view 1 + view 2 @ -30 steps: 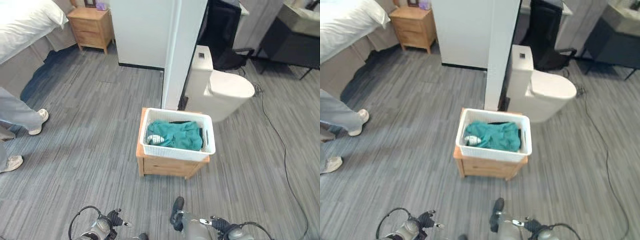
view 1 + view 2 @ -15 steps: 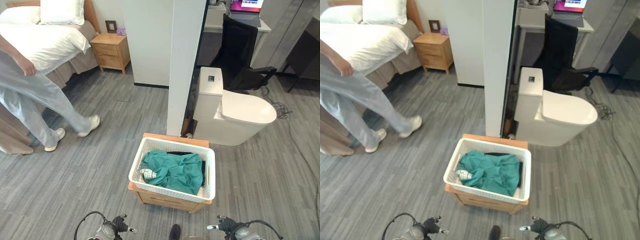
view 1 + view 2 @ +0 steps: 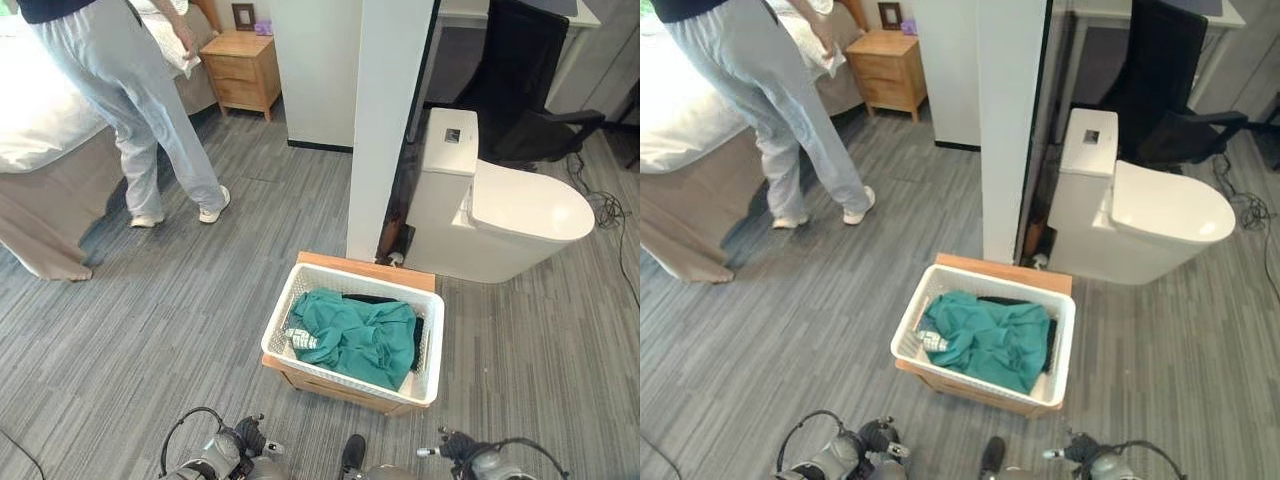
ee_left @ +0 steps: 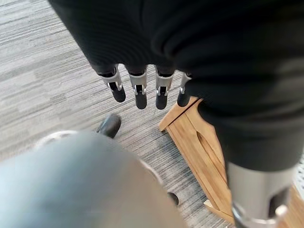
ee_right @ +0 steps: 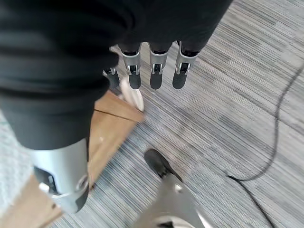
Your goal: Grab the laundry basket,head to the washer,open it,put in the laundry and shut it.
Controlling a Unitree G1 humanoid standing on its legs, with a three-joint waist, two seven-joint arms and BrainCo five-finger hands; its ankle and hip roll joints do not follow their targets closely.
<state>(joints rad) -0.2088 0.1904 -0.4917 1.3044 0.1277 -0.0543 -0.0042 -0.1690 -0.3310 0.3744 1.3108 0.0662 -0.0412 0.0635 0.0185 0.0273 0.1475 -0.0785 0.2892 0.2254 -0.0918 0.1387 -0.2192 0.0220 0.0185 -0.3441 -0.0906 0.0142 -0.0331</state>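
Basket: white laundry basket (image 3: 432, 352) sits on a low wooden stand (image 3: 340, 391) on the grey floor (image 3: 150, 330), untouched, ahead of both sets of fingers.
Laundry: teal clothes (image 3: 358, 335) heaped inside the basket, a dark piece at the far edge.
Left hand (image 4: 142, 57): hangs free, fingers (image 4: 139, 92) straight and slightly spread, holding nothing; the stand's wooden corner lies just past the fingertips, not touching.
Right hand (image 5: 152, 33): hangs free, fingers (image 5: 156, 73) straight, side by side, holding nothing; the basket's white rim and the stand's corner lie just past them.
Beyond the basket: white pillar (image 3: 385, 120), then a white toilet (image 3: 510, 215) to the right-hand side.
Far side: person (image 3: 130, 90) in grey trousers stands by a bed (image 3: 40, 130); wooden nightstand (image 3: 243, 70) beside it.
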